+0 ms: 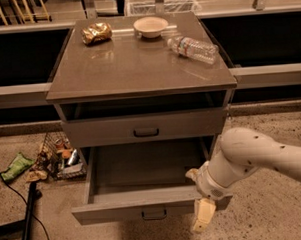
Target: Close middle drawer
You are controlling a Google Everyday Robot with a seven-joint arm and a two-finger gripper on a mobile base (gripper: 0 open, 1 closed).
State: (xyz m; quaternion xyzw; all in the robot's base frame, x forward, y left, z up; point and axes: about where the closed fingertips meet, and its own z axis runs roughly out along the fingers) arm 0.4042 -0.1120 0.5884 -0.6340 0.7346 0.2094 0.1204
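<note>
The middle drawer is pulled far out of the grey cabinet, its inside empty, with a small dark pull at the centre of its flat front. The uppermost drawer above it sits nearly in. The lowest drawer is hidden beneath the open one. My gripper, cream-coloured at the end of the white arm, hangs pointing down at the right end of the middle drawer's front, just outside it. I cannot tell whether it touches the front.
On the cabinet top lie a crumpled gold bag, a white bowl and a plastic water bottle on its side. A wire basket of litter stands on the floor at left, with a green wrapper and a black cable.
</note>
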